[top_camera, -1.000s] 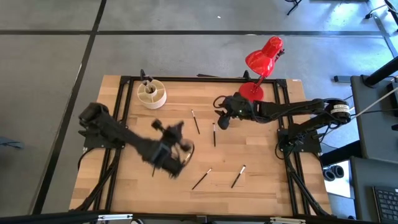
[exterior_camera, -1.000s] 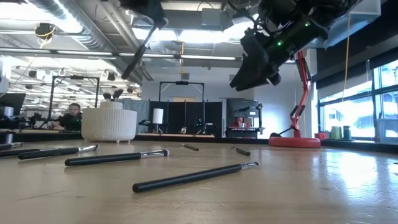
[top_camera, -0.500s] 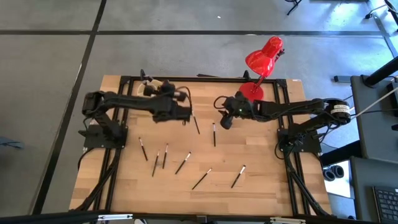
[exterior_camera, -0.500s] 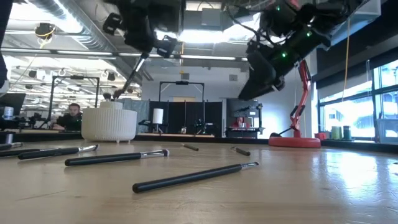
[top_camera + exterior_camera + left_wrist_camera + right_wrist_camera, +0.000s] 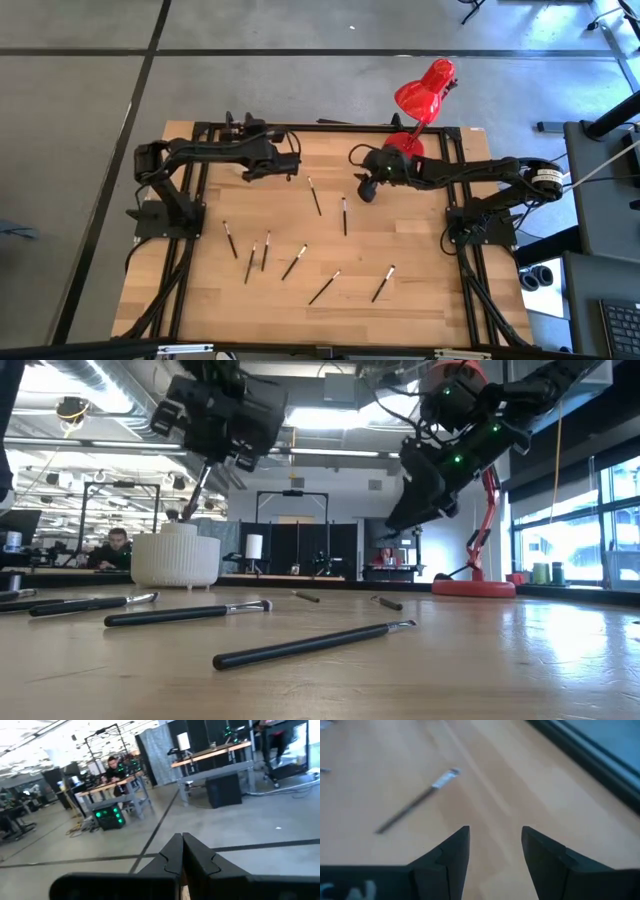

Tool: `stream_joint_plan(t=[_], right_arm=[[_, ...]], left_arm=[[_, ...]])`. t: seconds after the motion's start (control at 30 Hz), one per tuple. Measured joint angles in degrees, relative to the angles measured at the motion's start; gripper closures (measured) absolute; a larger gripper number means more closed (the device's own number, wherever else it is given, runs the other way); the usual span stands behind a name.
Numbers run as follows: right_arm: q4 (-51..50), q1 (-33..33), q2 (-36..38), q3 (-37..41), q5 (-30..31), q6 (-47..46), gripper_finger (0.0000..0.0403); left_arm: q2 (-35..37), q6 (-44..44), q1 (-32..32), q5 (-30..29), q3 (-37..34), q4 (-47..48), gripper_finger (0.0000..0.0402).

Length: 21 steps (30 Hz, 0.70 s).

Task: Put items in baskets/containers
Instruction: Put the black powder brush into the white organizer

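My left gripper (image 5: pixel 212 452) hovers at the far left of the table, shut on a thin dark makeup brush (image 5: pixel 196 490). The brush slants down to the top of the cream-white cup (image 5: pixel 176 561), where other brush tips stick up. In the high view the left arm hides the cup. My right gripper (image 5: pixel 366 190) hangs open above the wood near the lamp base, with one brush (image 5: pixel 417 800) lying ahead of it. Several brushes (image 5: pixel 293 262) lie flat on the table. My left gripper pinches the brush near its upper end (image 5: pixel 206 467) between its two shut fingers (image 5: pixel 172 851), which point level toward the table's far side. The brush hangs slanted below them, clear of the table. Whether its lower end (image 5: pixel 187 512) touches the cup, I cannot tell.
A red desk lamp (image 5: pixel 422 95) stands at the far right with its base (image 5: pixel 473 588) on the table. Black frame rails (image 5: pixel 320 127) run along the table's far edge. A person sits at a desk in the room behind.
My left gripper has swung with the brush from the near-left middle of the table toward the far edge, ending over the cup, and has turned as it went. It has stayed shut. My right gripper has sunk a little and stays open.
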State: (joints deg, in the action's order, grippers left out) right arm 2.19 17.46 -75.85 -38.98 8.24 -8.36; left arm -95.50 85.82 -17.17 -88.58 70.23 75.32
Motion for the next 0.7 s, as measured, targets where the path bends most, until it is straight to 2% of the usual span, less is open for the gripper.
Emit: stream_joint_plan(t=[0.17, 0.5, 0.7], right_arm=[[2.77, -0.05, 0.0, 0.0, -5.86, 0.03, 0.0224], [2.78, -0.05, 0.0, 0.0, -5.91, 0.9, 0.0224], [2.72, -0.05, 0.0, 0.0, -5.91, 0.85, 0.0224]], left_arm=[[0.13, 2.76, -2.36, 0.0, -0.98, -0.07, 0.0398], [0.13, 4.52, -6.86, -0.28, -1.04, -0.18, 0.0398], [0.17, 5.02, -7.51, 1.23, -2.2, -0.58, 0.0397]])
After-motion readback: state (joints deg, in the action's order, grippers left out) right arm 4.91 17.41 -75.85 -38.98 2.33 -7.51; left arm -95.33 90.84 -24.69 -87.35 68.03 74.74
